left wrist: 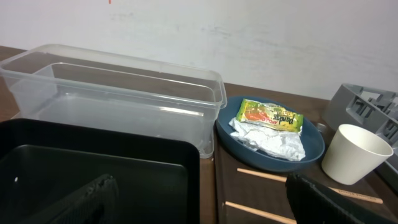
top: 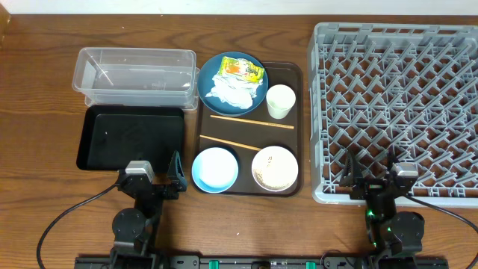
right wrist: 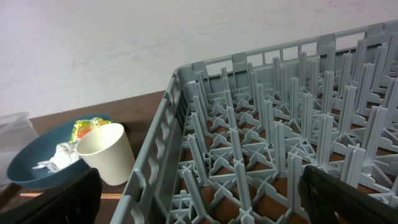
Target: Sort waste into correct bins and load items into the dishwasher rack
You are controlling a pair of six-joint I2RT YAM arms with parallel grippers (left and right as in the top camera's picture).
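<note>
On the brown tray, the dark-blue plate [top: 209, 71] holds the yellow-orange wrapper [top: 240, 70] and white tissue [top: 233, 91]. Beside it stands the white cup [top: 280, 101]. Two chopsticks [top: 250, 122] lie across the tray's middle. The light-blue bowl [top: 215, 169] and the white bowl with beige inside [top: 275, 167] sit at the front. The clear tub [top: 134, 75] and black tray [top: 131, 138] are on the left, the grey rack [top: 399, 104] on the right. My left gripper [top: 153, 179] [left wrist: 205, 205] is open at the black tray's front. My right gripper [top: 373, 183] [right wrist: 199, 202] is open at the rack's front edge. No rice scraps can be made out.
The brown serving tray [top: 246, 133] lies between the bins and the rack. The left wrist view shows the tub [left wrist: 124, 93], plate [left wrist: 311, 152] and cup [left wrist: 354, 152]. The right wrist view shows the rack's pegs [right wrist: 267, 124] and the cup [right wrist: 107, 152].
</note>
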